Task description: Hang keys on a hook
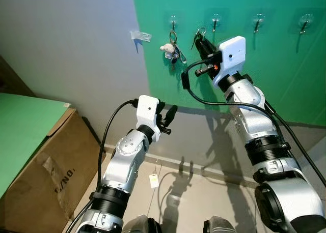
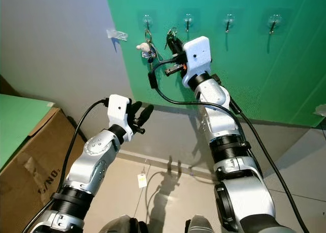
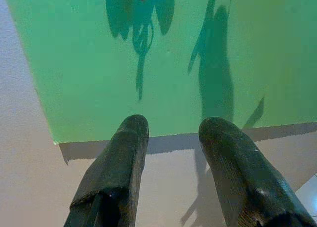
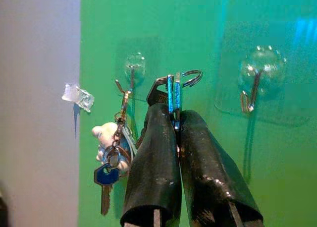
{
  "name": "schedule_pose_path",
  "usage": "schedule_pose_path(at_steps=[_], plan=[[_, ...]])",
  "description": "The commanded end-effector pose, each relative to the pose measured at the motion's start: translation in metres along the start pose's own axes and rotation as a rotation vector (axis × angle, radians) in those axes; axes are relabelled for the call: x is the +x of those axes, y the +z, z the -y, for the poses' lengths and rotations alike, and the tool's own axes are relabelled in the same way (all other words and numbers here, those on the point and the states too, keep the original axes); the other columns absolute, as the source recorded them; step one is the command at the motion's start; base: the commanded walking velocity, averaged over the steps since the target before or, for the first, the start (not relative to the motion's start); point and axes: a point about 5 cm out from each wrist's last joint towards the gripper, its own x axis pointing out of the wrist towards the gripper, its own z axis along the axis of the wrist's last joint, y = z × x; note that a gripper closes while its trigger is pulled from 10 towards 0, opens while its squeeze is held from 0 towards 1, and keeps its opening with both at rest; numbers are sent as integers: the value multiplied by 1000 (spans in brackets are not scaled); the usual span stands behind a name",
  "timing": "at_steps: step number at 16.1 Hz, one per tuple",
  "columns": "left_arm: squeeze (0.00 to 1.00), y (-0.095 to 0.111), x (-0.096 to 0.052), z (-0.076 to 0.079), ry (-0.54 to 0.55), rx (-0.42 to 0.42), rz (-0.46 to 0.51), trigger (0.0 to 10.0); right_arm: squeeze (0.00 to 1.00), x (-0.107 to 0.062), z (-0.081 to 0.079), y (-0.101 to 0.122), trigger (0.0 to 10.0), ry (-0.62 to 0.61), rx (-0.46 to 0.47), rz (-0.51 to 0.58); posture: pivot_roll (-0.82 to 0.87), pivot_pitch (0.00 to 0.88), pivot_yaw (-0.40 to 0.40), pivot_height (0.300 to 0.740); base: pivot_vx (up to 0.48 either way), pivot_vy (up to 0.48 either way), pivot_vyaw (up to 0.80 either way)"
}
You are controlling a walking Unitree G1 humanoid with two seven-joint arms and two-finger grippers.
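Four clear hooks sit in a row on the green wall panel [image 1: 285, 75]. The leftmost hook [image 1: 173, 23] carries a key bunch with a white plush charm [image 1: 169, 49] and a blue-headed key [image 4: 105, 176]. My right gripper [image 1: 199, 39] is raised to the wall, shut on a second set of keys [image 4: 173, 94] whose ring [image 4: 191, 78] pokes out above the fingertips. It hovers between the loaded hook [image 4: 132, 67] and the bare second hook [image 4: 253, 85], just below their height. My left gripper [image 1: 168, 116] is held lower, open and holding nothing, pointing at the wall.
Two more bare hooks [image 1: 259, 21] [image 1: 305, 22] lie further right. A scrap of clear tape [image 1: 140, 35] sticks to the grey wall. A cardboard box [image 1: 46, 177] under a green surface [image 1: 23, 123] stands at the left. A small paper tag [image 1: 154, 180] lies on the tiled floor.
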Motion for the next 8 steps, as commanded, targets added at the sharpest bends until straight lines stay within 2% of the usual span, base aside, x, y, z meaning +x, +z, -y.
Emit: schedule_pose_path(at_steps=[1, 4, 5, 8], plan=[[0, 6, 1, -3, 8, 24, 20, 10000, 0, 6, 1, 7, 0, -1, 30, 19, -228, 24, 110, 717, 0, 0, 0], [0, 7, 2, -3, 7, 27, 20, 10000, 0, 6, 5, 9, 0, -16, -23, 25, -230, 23, 110, 717, 0, 0, 0], [0, 8, 3, -4, 7, 28, 21, 10000, 0, 5, 7, 12, 0, -24, -77, 34, -230, 23, 110, 717, 0, 0, 0], [0, 8, 3, -4, 6, 30, 21, 10000, 0, 6, 10, 12, 0, -40, -67, 29, -236, 22, 113, 717, 0, 0, 0]])
